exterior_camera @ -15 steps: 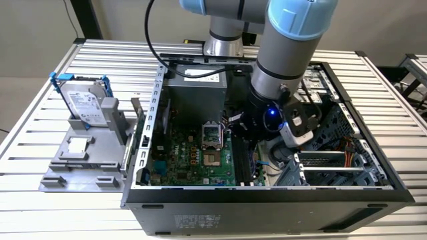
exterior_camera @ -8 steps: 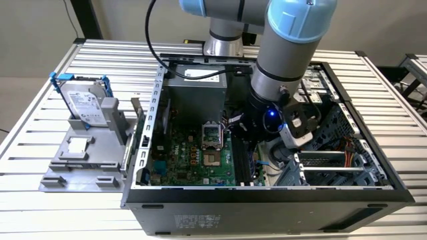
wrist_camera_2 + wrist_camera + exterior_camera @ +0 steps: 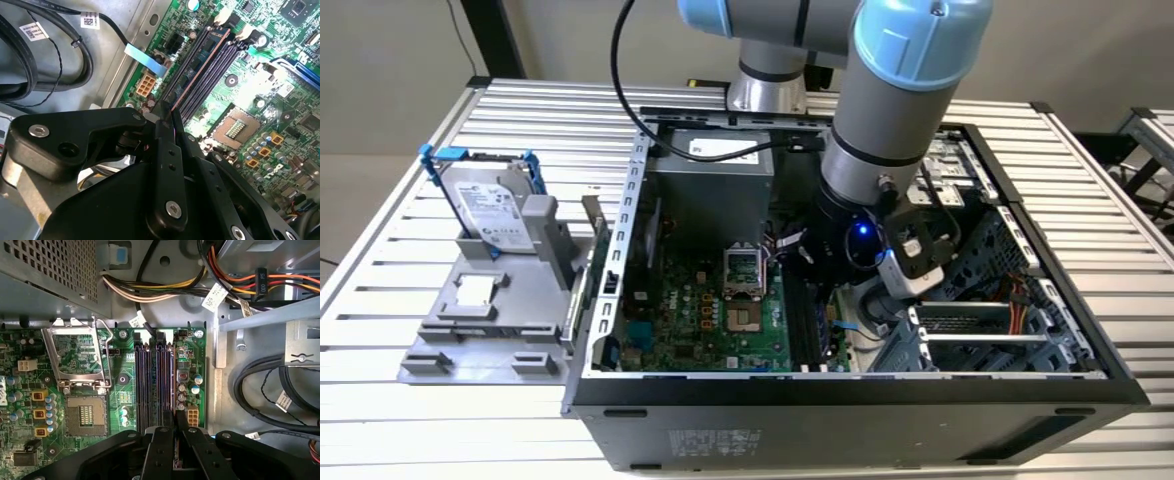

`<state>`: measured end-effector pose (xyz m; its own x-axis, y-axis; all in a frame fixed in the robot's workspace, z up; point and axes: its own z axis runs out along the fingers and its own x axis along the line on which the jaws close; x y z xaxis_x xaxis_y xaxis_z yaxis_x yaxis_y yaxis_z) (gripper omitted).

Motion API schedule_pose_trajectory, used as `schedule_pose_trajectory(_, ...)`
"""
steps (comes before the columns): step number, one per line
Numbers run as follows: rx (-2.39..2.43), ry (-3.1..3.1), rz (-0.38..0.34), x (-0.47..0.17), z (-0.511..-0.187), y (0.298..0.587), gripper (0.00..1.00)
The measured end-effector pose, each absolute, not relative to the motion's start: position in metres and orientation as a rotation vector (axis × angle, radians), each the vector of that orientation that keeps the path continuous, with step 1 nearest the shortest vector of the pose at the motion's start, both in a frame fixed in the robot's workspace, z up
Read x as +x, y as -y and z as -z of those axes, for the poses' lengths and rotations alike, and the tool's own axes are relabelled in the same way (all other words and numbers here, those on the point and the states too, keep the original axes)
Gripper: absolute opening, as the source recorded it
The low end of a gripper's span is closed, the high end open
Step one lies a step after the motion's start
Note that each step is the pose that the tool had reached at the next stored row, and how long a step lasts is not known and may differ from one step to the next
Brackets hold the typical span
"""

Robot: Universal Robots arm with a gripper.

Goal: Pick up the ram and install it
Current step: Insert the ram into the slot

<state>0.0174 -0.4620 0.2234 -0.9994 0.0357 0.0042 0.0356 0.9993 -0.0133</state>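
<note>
My gripper [image 3: 814, 290] is down inside the open computer case [image 3: 854, 385], over the long black memory slots [image 3: 145, 380] of the green motherboard [image 3: 694, 320]. In both wrist views the two black fingers stand close together. The ram [image 3: 200, 67] shows edge-on as a thin dark strip. It runs from between the fingers [image 3: 162, 127] along one slot toward the white end clips [image 3: 222, 17]. The gripper [image 3: 170, 117] looks shut on the ram's near end. In the first wrist view the gripper [image 3: 174, 422] sits at the end of the same slot, in line with the ram [image 3: 171, 380].
The CPU socket [image 3: 86, 415] lies beside the slots, with its metal frame [image 3: 75, 352] raised. Black cables [image 3: 270, 390] and a drive cage [image 3: 974, 330] crowd the other side. The power supply [image 3: 707, 185] sits in the case's far left corner. A silver hard drive [image 3: 494, 205] stands in a grey holder at the exterior view's left.
</note>
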Motion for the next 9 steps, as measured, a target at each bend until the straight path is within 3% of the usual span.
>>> schedule_pose_trajectory(9,-0.043,3.136,-0.007,0.0174,-0.2231,0.4632,0.00)
